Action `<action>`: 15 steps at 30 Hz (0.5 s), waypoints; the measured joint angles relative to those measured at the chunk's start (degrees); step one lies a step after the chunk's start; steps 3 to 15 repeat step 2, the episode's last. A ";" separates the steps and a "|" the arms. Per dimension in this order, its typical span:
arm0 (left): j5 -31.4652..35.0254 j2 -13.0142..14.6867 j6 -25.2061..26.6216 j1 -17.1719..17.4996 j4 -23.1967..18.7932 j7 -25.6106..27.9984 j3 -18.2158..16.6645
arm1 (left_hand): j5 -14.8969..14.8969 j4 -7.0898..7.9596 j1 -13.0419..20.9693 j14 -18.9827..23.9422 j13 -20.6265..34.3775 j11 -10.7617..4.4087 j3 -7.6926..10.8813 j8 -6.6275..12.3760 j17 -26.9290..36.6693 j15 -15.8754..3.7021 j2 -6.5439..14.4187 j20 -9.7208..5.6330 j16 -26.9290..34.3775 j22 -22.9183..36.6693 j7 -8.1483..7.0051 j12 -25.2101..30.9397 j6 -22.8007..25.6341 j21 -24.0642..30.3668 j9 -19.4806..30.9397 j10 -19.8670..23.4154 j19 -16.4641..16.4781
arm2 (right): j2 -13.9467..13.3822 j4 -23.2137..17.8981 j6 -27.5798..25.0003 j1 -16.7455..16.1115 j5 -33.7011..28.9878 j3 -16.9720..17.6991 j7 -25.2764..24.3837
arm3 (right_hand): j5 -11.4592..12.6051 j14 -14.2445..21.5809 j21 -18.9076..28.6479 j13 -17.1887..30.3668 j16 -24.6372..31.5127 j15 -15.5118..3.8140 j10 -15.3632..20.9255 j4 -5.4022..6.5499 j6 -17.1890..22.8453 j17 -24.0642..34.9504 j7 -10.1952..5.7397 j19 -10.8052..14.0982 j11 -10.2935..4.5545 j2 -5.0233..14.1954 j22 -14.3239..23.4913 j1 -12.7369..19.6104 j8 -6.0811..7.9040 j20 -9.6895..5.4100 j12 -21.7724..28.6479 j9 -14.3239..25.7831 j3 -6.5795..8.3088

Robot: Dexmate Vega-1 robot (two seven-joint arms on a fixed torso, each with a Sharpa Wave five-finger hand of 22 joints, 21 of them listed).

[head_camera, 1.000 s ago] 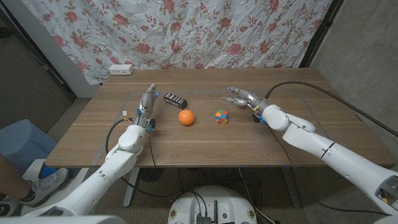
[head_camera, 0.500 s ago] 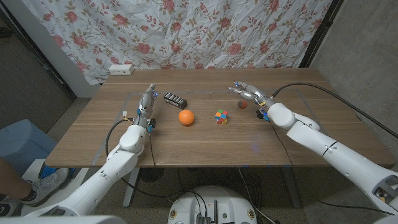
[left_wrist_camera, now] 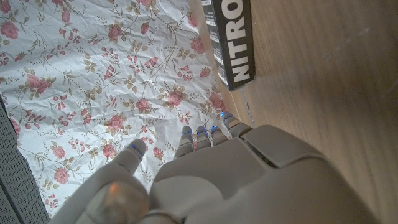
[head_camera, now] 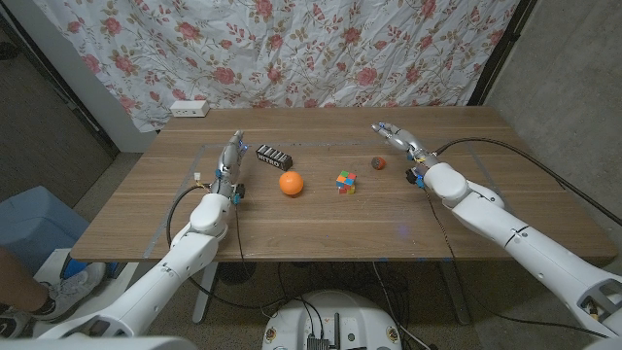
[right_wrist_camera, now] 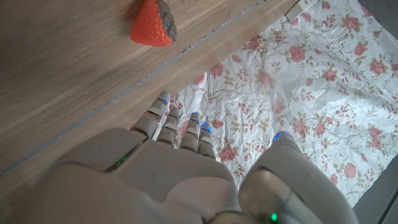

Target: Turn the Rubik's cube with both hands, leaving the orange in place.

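The Rubik's cube (head_camera: 346,182) is sitting just right of the middle of the head view, on the wooden table (head_camera: 321,228), with nothing touching it. The orange (head_camera: 291,183) is lying just to its left, a little apart from it. Up and to the left of the orange, a black box (head_camera: 274,156) with white lettering is lying on the wood; in the left wrist view the same black box (left_wrist_camera: 231,40) is showing in the upper middle of the frame. To the right of the cube, a small strawberry (head_camera: 379,163) is lying by itself, and it is also showing in the upper left of the right wrist view (right_wrist_camera: 153,27).

The left hand (head_camera: 229,158) is waiting left of the box, in the left-centre of the head view, fingers stretched out and gripping nothing. The right hand (head_camera: 397,139) is hanging in the upper right of centre, beyond the strawberry, fingers extended and apart, empty too. Both are well apart from the cube.

Behind the table, a flowered cloth (head_camera: 292,49) is hanging across the top of the frame, and a white power strip (head_camera: 190,108) is lying at the upper left.
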 measured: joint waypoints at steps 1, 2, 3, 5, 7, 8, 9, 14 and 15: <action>-0.06 -0.05 0.00 -0.08 0.11 -0.15 0.02 | 0.00 0.00 0.00 0.00 0.00 0.00 0.00 0.00 0.00 0.00 0.00 0.00 0.00 0.00 -0.03 0.00 0.03 0.00 0.00 0.00 0.00 | 0.30 0.41 0.14 -0.17 1.00 0.25 -0.03 | 0.00 0.00 0.00 0.00 0.00 0.00 0.23 0.02 0.12 0.00 0.12 0.02 -0.22 -0.01 -0.05 0.00 0.00 0.02 0.00 0.00 -0.02; -0.10 -0.33 -0.02 -0.51 0.70 -0.28 0.17 | 0.00 0.00 0.00 0.00 0.00 0.00 0.00 0.00 0.00 0.00 0.00 0.00 0.00 0.00 -0.21 0.00 0.21 0.00 0.00 0.00 0.00 | 0.68 0.93 1.24 -0.36 1.67 0.55 -0.27 | 0.00 0.21 0.00 -0.08 0.00 -0.21 0.42 0.15 0.20 0.00 0.20 0.01 0.00 -0.46 -0.10 -0.48 0.00 0.02 0.00 0.00 -0.15; -0.10 -0.33 -0.02 -0.51 0.70 -0.28 0.17 | 0.00 0.00 0.00 0.00 0.00 0.00 0.00 0.00 0.00 0.00 0.00 0.00 0.00 0.00 -0.21 0.00 0.21 0.00 0.00 0.00 0.00 | 0.68 0.93 1.24 -0.36 1.67 0.55 -0.27 | 0.00 0.21 0.00 -0.08 0.00 -0.21 0.42 0.15 0.20 0.00 0.20 0.01 0.00 -0.46 -0.10 -0.48 0.00 0.02 0.00 0.00 -0.15; -0.10 -0.33 -0.02 -0.51 0.70 -0.28 0.17 | 0.00 0.00 0.00 0.00 0.00 0.00 0.00 0.00 0.00 0.00 0.00 0.00 0.00 0.00 -0.21 0.00 0.21 0.00 0.00 0.00 0.00 | 0.68 0.93 1.24 -0.36 1.67 0.55 -0.27 | 0.00 0.21 0.00 -0.08 0.00 -0.21 0.42 0.15 0.20 0.00 0.20 0.01 0.00 -0.46 -0.10 -0.48 0.00 0.02 0.00 0.00 -0.15; -0.10 -0.33 -0.02 -0.51 0.70 -0.28 0.17 | 0.00 0.00 0.00 0.00 0.00 0.00 0.00 0.00 0.00 0.00 0.00 0.00 0.00 0.00 -0.21 0.00 0.21 0.00 0.00 0.00 0.00 | 0.68 0.93 1.24 -0.36 1.67 0.55 -0.27 | 0.00 0.21 0.00 -0.08 0.00 -0.21 0.42 0.15 0.20 0.00 0.20 0.01 0.00 -0.46 -0.10 -0.48 0.00 0.02 0.00 0.00 -0.15; -0.10 -0.33 -0.02 -0.51 0.70 -0.28 0.17 | 0.00 0.00 0.00 0.00 0.00 0.00 0.00 0.00 0.00 0.00 0.00 0.00 0.00 0.00 -0.21 0.00 0.21 0.00 0.00 0.00 0.00 | 0.68 0.93 1.24 -0.36 1.67 0.55 -0.27 | 0.00 0.21 0.00 -0.08 0.00 -0.21 0.42 0.15 0.20 0.00 0.20 0.01 0.00 -0.46 -0.10 -0.48 0.00 0.02 0.00 0.00 -0.15; -0.10 -0.33 -0.02 -0.51 0.70 -0.28 0.17 | 0.00 0.00 0.00 0.00 0.00 0.00 0.00 0.00 0.00 0.00 0.00 0.00 0.00 0.00 -0.21 0.00 0.21 0.00 0.00 0.00 0.00 | 0.68 0.93 1.24 -0.36 1.67 0.55 -0.27 | 0.00 0.21 0.00 -0.08 0.00 -0.21 0.42 0.15 0.20 0.00 0.20 0.01 0.00 -0.46 -0.10 -0.48 0.00 0.02 0.00 0.00 -0.15; -0.10 -0.33 -0.02 -0.51 0.70 -0.28 0.17 | 0.00 0.00 0.00 0.00 0.00 0.00 0.00 0.00 0.00 0.00 0.00 0.00 0.00 0.00 -0.21 0.00 0.21 0.00 0.00 0.00 0.00 | 0.68 0.93 1.24 -0.36 1.67 0.55 -0.27 | 0.00 0.21 0.00 -0.08 0.00 -0.21 0.42 0.15 0.20 0.00 0.20 0.01 0.00 -0.46 -0.10 -0.48 0.00 0.02 0.00 0.00 -0.15; -0.10 -0.33 -0.02 -0.51 0.70 -0.28 0.17 | 0.00 0.00 0.00 0.00 0.00 0.00 0.00 0.00 0.00 0.00 0.00 0.00 0.00 0.00 -0.21 0.00 0.21 0.00 0.00 0.00 0.00 | 0.68 0.93 1.24 -0.36 1.67 0.55 -0.27 | 0.00 0.21 0.00 -0.08 0.00 -0.21 0.42 0.15 0.20 0.00 0.20 0.01 0.00 -0.46 -0.10 -0.48 0.00 0.02 0.00 0.00 -0.15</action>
